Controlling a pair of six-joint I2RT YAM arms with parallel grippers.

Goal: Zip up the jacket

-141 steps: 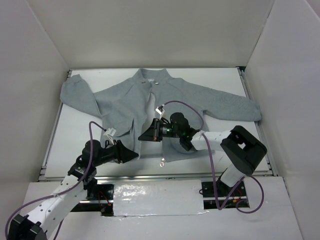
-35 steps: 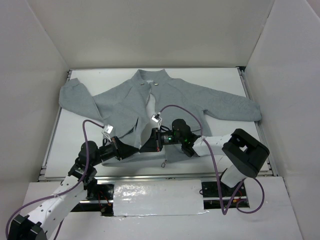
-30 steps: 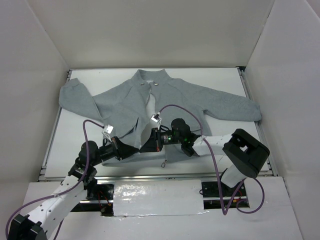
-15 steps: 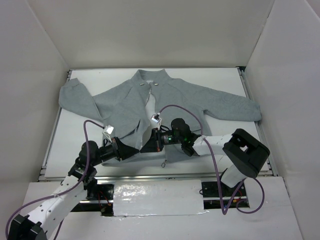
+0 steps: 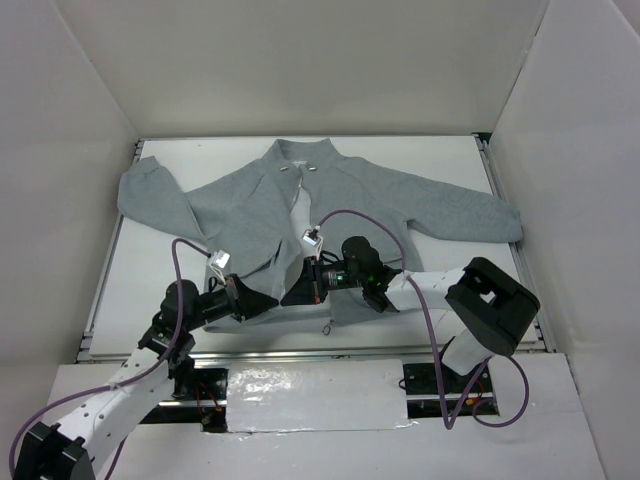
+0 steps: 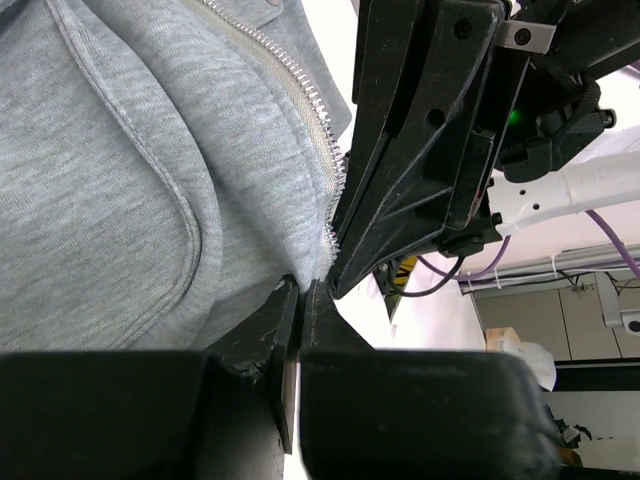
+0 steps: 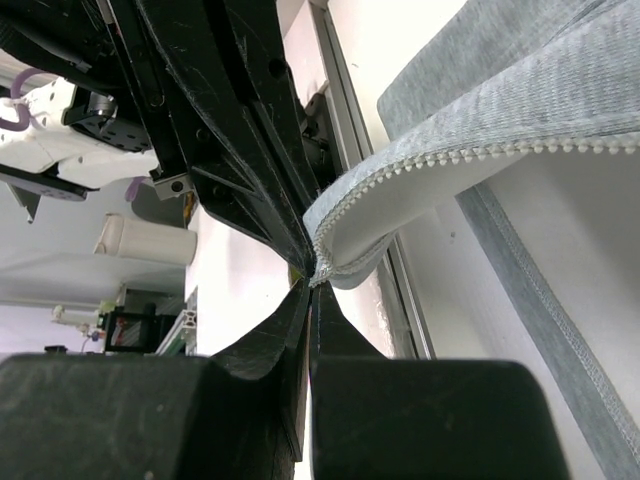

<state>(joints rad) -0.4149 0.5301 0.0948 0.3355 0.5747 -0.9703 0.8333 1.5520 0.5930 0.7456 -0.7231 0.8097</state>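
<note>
The left pincer (image 6: 298, 296) and right pincer (image 7: 312, 279) each clamp the jacket (image 5: 240, 210) at its zipper's bottom end

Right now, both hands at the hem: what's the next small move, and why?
Probably open the right hand to let go and regrasp to line up the two bottom ends of the zipper. Both hands look pinched on the same front edge of the jacket, their tips nearly meet, and the front above lies open.

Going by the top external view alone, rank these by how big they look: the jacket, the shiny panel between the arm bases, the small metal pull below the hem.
1. jacket
2. shiny panel
3. metal pull
No two look alike.
</note>
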